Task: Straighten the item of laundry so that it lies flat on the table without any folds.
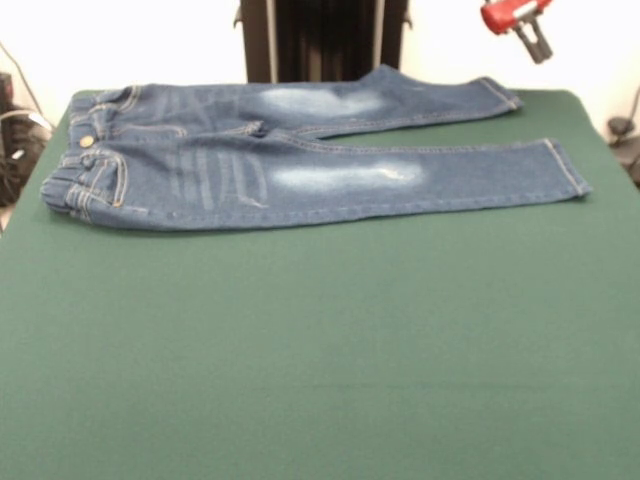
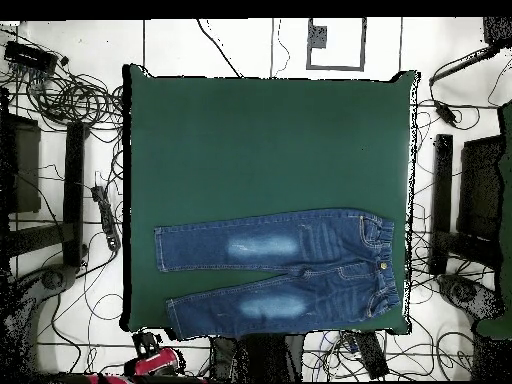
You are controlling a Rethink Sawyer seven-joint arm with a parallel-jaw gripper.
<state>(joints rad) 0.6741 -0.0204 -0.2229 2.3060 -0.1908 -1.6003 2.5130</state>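
- Jeans: spread flat along one long edge of the table, waistband near one corner, both legs extended toward the other.
- Gripper: raised off the table past the leg-end corner, holding nothing; finger opening cannot be determined.

Blue denim jeans with faded pale patches, brass-look button, matt green felt-like table
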